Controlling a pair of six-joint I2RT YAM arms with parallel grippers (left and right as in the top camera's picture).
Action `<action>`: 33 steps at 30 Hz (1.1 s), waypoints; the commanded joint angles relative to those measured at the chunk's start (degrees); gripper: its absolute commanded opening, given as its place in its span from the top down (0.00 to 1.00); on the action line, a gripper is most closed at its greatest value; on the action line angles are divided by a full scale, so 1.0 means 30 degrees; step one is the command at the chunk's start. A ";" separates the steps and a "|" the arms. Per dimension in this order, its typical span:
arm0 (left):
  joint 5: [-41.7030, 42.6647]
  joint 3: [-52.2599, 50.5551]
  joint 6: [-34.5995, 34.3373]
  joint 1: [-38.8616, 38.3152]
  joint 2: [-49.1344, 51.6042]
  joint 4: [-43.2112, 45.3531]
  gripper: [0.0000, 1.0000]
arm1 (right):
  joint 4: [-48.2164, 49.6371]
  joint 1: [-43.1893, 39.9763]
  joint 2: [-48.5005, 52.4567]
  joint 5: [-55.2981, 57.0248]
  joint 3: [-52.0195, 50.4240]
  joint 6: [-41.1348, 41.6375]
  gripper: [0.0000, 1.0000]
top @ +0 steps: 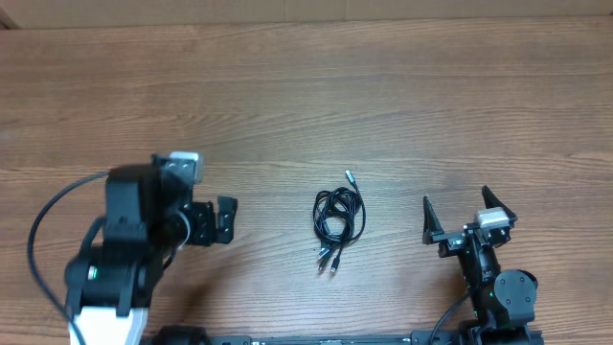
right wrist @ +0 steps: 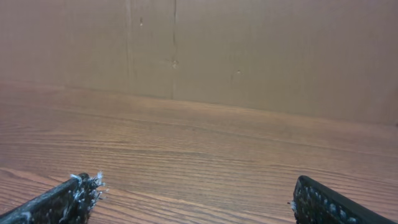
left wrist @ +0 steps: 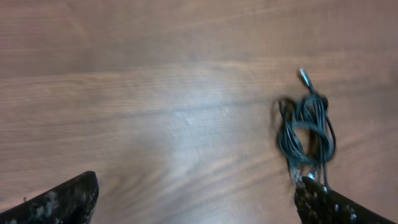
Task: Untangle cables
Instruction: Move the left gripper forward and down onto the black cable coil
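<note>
The cables (top: 339, 216) lie as one small tangled bundle of thin black cord in the middle of the wooden table, with a plug end sticking out at the top and others at the bottom. In the left wrist view the cables (left wrist: 306, 134) sit at the right, just beyond my left gripper's right fingertip (left wrist: 314, 196). My left gripper (top: 230, 219) is open and empty, a short way to the left of the bundle. My right gripper (top: 456, 197) is open and empty to the bundle's right, pointing at the table's far side. The right wrist view shows no cables.
The wooden table (top: 306, 96) spans the whole overhead view. A brown wall (right wrist: 199, 50) stands along its far edge in the right wrist view. A thin black wire loops off the left arm's wrist.
</note>
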 commanded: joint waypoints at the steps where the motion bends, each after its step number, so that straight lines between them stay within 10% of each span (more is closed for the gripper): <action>1: 0.0794 0.0809 0.0590 -0.0984 0.1647 -0.0277 0.00 | 0.0109 -0.0138 -0.0226 0.0044 -0.0189 -0.0022 0.00; 33: 0.0896 0.0823 -0.5850 -0.9573 1.1234 0.8837 0.00 | 0.0109 -0.0138 -0.0219 0.0044 -0.0189 -0.0022 0.00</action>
